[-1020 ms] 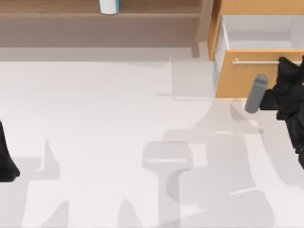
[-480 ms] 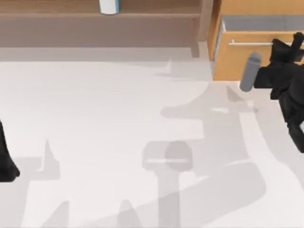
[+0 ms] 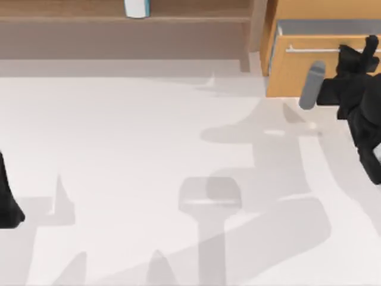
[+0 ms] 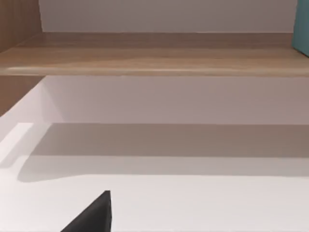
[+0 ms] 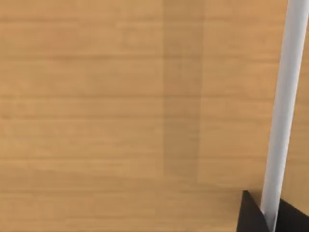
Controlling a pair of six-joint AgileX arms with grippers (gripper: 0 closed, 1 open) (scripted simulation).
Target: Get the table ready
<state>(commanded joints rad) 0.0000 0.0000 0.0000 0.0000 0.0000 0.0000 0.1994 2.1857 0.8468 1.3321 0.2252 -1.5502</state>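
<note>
The white table (image 3: 131, 155) spreads across the top view and also lies in the left wrist view as the table (image 4: 203, 203). At the back right stands an orange-wood drawer cabinet (image 3: 286, 74). Its drawer is pushed almost fully in, with a thin grey strip of its inside still showing. My right gripper (image 3: 362, 52) is at the silver bar handle (image 3: 309, 50). In the right wrist view the gripper (image 5: 268, 217) is shut on the handle (image 5: 287, 96), one dark fingertip on each side. My left gripper (image 3: 9, 202) is parked at the table's left edge.
A long brown wooden shelf (image 3: 89, 15) runs along the back, carrying a white and teal container (image 3: 136, 8); the shelf (image 4: 154, 53) also faces the left wrist camera. A grey cylinder (image 3: 311, 85) juts from my right arm over the cabinet's front corner.
My right gripper has moved toward the back with the handle, pushing the drawer from wide open to almost closed. The left arm has not moved.
</note>
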